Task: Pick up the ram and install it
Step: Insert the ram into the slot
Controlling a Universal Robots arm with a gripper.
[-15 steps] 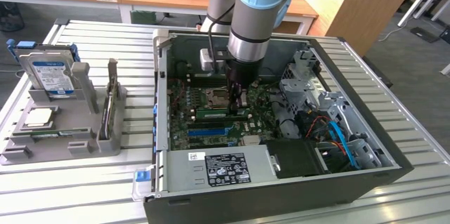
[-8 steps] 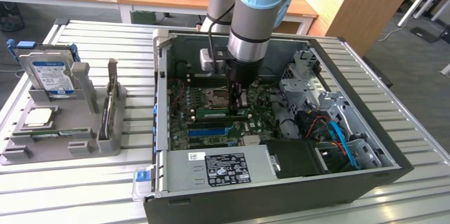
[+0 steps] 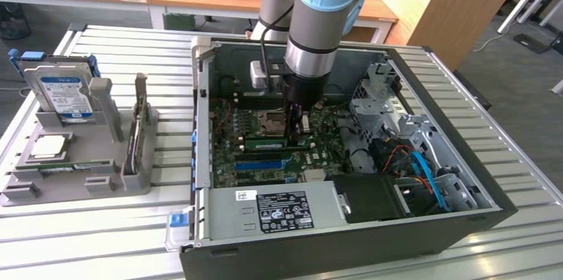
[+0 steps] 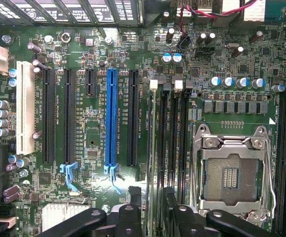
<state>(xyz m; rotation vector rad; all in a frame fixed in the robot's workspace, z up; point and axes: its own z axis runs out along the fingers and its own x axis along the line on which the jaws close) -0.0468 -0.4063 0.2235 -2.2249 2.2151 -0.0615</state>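
My gripper (image 4: 154, 197) stands wide over the ram (image 4: 155, 143) beside the socket (image 4: 230, 173); light, stiff, fragile, so I'd pinch its flat faces.

The arm (image 3: 313, 43) is grey and cylindrical with pale blue caps, a black cable (image 3: 262, 37) and black gripper (image 3: 297, 136).

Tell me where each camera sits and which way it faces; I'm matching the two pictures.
Exterior view: high off the arm, angled down into the open computer case; the arm and gripper show.
Wrist view: on the wrist, facing down onto the motherboard; gripper shows.
Shared: motherboard, CPU socket, blue expansion slot.
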